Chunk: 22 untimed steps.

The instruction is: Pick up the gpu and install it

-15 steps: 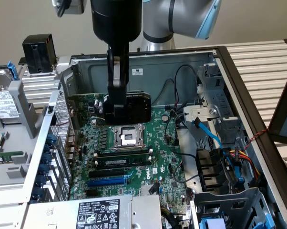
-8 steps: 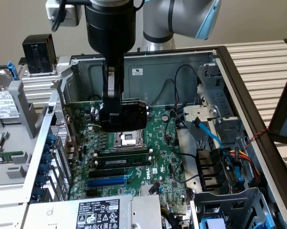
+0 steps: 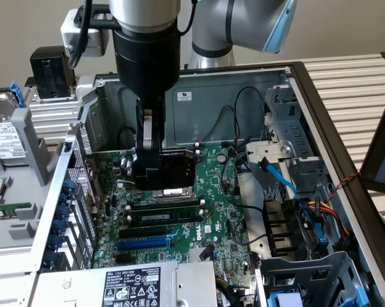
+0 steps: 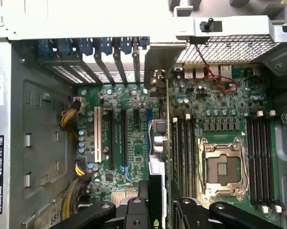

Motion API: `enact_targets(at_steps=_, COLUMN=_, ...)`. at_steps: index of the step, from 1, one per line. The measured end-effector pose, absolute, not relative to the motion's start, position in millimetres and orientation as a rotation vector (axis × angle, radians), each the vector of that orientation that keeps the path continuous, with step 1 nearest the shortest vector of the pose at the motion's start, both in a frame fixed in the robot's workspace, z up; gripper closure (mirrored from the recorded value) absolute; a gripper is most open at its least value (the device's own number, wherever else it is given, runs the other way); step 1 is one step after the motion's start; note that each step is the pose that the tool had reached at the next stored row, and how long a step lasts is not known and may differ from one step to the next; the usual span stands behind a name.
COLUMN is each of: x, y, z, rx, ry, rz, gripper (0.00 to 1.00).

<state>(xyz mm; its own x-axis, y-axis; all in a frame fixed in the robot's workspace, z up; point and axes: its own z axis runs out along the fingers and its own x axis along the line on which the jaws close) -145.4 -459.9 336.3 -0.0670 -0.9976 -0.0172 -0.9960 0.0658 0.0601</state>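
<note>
The fingers (image 3: 148,144) clamp the gpu (image 3: 178,169), its boxy black shroud upright over the green motherboard (image 3: 212,211) inside the steel case (image 3: 199,102). The wrist view shows the card's thin edge, its silver bracket (image 4: 158,62) and a metal-framed socket (image 4: 223,167).

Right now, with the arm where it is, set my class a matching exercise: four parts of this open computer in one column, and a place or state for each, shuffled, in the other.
Things
1. gpu
2. motherboard
3. power supply
4. blue cable

Places or states
A. large, green, lying flat
B. silver box with a printed label, at the exterior view's bottom edge
C. clamped in the gripper, over the board
D. curving down at the exterior view's right of the board

Pairs: 1-C, 2-A, 3-B, 4-D
</note>
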Motion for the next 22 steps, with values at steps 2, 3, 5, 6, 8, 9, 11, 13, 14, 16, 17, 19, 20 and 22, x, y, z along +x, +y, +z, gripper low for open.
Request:
enact_targets(at_steps=2, x=-146, y=-461, z=333, rx=2.125, ry=-2.274, rz=-0.087, gripper=0.73)
enact_targets(at_steps=3, x=-147, y=-462, z=331, rx=2.124, ry=-2.274, rz=-0.087, gripper=0.73)
enact_targets(at_steps=5, x=-148, y=-463, z=327, rx=2.122, ry=-2.275, rz=-0.087, gripper=0.73)
enact_targets(at_steps=6, x=-148, y=-464, z=325, rx=2.122, ry=-2.276, rz=-0.087, gripper=0.73)
enact_targets(at_steps=8, x=-149, y=-465, z=322, rx=2.12, ry=-2.278, rz=-0.087, gripper=0.73)
enact_targets(at_steps=9, x=-150, y=-465, z=320, rx=2.119, ry=-2.279, rz=-0.087, gripper=0.73)
enact_targets(at_steps=11, x=-151, y=-466, z=316, rx=2.117, ry=-2.28, rz=-0.087, gripper=0.73)
enact_targets(at_steps=13, x=-152, y=-465, z=312, rx=2.116, ry=-2.282, rz=-0.088, gripper=0.73)
enact_targets(at_steps=14, x=-153, y=-465, z=311, rx=2.115, ry=-2.282, rz=-0.088, gripper=0.73)
enact_targets(at_steps=16, x=-153, y=-465, z=307, rx=2.114, ry=-2.282, rz=-0.089, gripper=0.73)
enact_targets(at_steps=17, x=-153, y=-465, z=306, rx=2.114, ry=-2.282, rz=-0.09, gripper=0.73)
enact_targets(at_steps=19, x=-154, y=-463, z=304, rx=2.113, ry=-2.281, rz=-0.091, gripper=0.73)
enact_targets(at_steps=20, x=-154, y=-462, z=303, rx=2.113, ry=-2.281, rz=-0.091, gripper=0.73)
enact_targets(at_steps=22, x=-154, y=-459, z=302, rx=2.113, ry=-2.281, rz=-0.091, gripper=0.73)
